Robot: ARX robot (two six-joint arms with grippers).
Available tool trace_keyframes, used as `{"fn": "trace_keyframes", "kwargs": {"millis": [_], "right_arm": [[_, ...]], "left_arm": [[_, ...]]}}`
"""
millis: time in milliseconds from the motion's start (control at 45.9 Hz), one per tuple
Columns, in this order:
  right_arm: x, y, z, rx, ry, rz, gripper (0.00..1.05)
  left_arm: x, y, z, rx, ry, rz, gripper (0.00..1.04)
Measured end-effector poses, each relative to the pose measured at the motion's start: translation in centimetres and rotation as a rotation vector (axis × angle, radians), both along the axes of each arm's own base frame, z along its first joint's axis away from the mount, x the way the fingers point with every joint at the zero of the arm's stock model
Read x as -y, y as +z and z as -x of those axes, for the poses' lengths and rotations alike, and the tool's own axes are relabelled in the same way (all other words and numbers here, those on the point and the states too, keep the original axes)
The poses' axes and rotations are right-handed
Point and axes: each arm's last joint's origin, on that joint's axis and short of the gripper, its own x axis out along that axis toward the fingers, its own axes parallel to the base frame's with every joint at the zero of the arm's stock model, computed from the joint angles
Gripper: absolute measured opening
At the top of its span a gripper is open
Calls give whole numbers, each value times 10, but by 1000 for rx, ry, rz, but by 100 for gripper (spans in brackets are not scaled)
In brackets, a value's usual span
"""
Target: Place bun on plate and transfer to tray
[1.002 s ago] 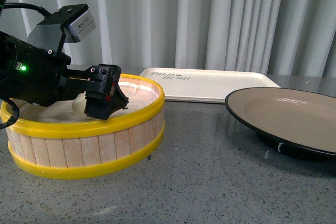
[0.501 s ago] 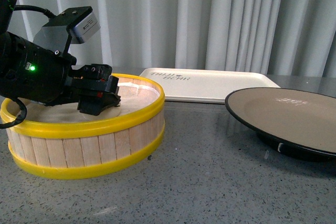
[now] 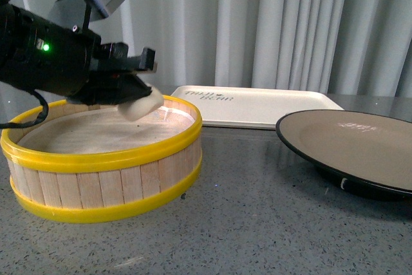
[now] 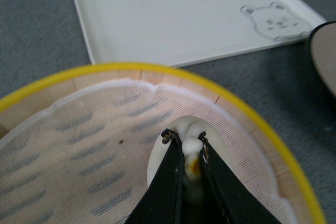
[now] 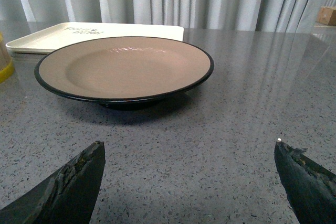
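Observation:
My left gripper point(image 3: 143, 85) is shut on the cream-white bun point(image 3: 140, 104), which hangs just above the cloth liner inside the steamer basket. In the left wrist view the black fingers point(image 4: 169, 177) pinch the bun point(image 4: 215, 148) at its middle. The plate point(image 3: 360, 140), tan inside with a black rim, stands on the table at the right, also in the right wrist view as the plate point(image 5: 123, 66). The off-white tray point(image 3: 257, 104) lies behind, between basket and plate. My right gripper point(image 5: 189, 148) is open above bare table, short of the plate.
The yellow-rimmed wooden steamer basket point(image 3: 103, 181) stands at the left, lined with white cloth point(image 4: 79, 150). The tray point(image 4: 184, 14) shows printed writing and a bear face. Grey speckled tabletop point(image 3: 270, 223) and pale curtains behind.
My left gripper has risen out of the basket with the bun in it, from down on the liner to just above the rim. Plate and tray have not moved.

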Motion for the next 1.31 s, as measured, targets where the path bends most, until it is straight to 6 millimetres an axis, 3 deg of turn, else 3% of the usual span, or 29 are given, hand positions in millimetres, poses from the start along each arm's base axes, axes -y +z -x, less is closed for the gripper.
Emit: {"fn": "trace_keyframes", "kwargs": {"millis": [152, 414, 741, 1024, 1307], "right_arm": [[0, 0, 0, 0, 0, 0, 96], [0, 0, 0, 0, 0, 0, 96], [0, 0, 0, 0, 0, 0, 96], [0, 0, 0, 0, 0, 0, 96], [0, 0, 0, 0, 0, 0, 96]], "left_arm": [[19, 16, 8, 84, -140, 55, 5], [98, 32, 33, 199, -473, 109, 5], [166, 4, 5, 174, -620, 76, 5], [198, 4, -2, 208, -641, 7, 5], [213, -20, -15, 180, -609, -82, 5]]}}
